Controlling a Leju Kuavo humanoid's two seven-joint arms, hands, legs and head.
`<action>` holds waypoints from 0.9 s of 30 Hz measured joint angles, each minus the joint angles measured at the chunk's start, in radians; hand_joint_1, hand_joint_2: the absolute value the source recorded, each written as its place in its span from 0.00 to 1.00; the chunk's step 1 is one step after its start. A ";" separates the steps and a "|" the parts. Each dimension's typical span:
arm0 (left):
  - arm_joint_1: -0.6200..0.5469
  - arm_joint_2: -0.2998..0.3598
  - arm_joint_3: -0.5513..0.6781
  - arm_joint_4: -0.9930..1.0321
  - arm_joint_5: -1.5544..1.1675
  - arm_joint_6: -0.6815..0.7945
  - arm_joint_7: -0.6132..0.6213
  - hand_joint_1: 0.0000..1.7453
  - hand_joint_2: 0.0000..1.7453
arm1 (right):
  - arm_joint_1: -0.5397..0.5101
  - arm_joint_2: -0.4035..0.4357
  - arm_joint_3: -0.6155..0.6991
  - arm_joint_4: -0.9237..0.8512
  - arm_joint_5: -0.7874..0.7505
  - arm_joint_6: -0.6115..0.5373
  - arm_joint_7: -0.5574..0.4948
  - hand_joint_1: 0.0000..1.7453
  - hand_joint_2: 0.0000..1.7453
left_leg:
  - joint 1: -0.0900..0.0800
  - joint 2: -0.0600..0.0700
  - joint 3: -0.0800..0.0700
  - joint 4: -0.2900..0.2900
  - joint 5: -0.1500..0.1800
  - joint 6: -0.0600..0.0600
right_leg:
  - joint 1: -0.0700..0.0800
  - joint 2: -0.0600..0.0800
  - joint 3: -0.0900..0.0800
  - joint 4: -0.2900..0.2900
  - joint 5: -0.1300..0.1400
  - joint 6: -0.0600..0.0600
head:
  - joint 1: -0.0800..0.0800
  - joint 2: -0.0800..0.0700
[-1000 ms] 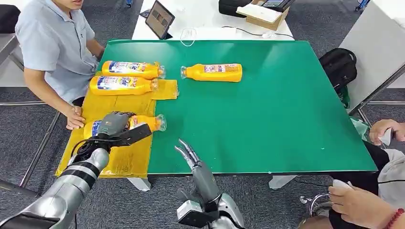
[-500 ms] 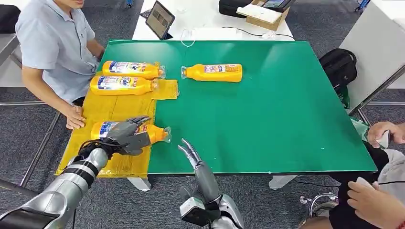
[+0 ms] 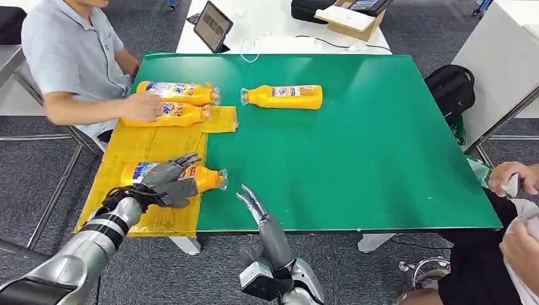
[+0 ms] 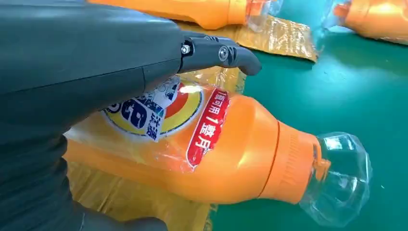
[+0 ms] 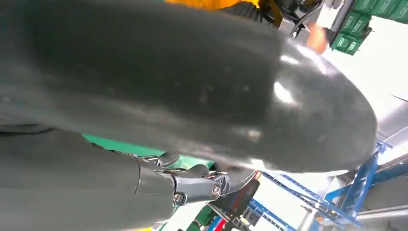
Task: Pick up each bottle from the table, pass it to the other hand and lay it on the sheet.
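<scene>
We see the widest open stretch over the right half of the green surface (image 3: 381, 146), bare from its near edge to its far edge. Toward the far edge a lone bottle (image 3: 283, 96) lies on its side, with room around it. The left edge is crowded: the yellow sheet (image 3: 149, 149) carries two bottles (image 3: 166, 113) near the far-left corner, a person's hand (image 3: 141, 105) resting on them. Our left hand (image 3: 170, 181) lies over a third bottle (image 3: 200, 179) at the near-left corner. Our right hand (image 3: 253, 203), fingers straight, hovers at the near edge.
</scene>
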 measured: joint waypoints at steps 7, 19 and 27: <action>0.065 0.003 0.004 -0.120 0.263 -0.031 -0.068 0.00 1.00 | -0.009 -0.006 0.011 0.012 -0.018 -0.016 0.000 0.00 1.00 | 0.000 0.000 0.000 0.000 0.000 0.000 | 0.000 0.000 0.000 0.000 0.000 0.000 | 0.000 0.000; 0.258 -0.095 0.087 -0.594 0.682 0.006 0.002 0.00 1.00 | -0.005 -0.012 0.015 0.014 0.002 -0.052 0.000 0.00 1.00 | 0.000 -0.001 0.000 0.000 0.000 0.000 | 0.000 0.000 -0.001 0.000 0.000 0.000 | 0.000 0.000; 0.354 -0.121 0.126 -0.844 0.864 0.044 -0.003 0.00 1.00 | -0.004 -0.021 -0.022 0.014 0.115 -0.096 0.001 0.00 1.00 | 0.000 0.000 -0.001 0.000 0.000 0.000 | 0.000 0.000 -0.001 0.000 0.000 0.000 | 0.000 0.000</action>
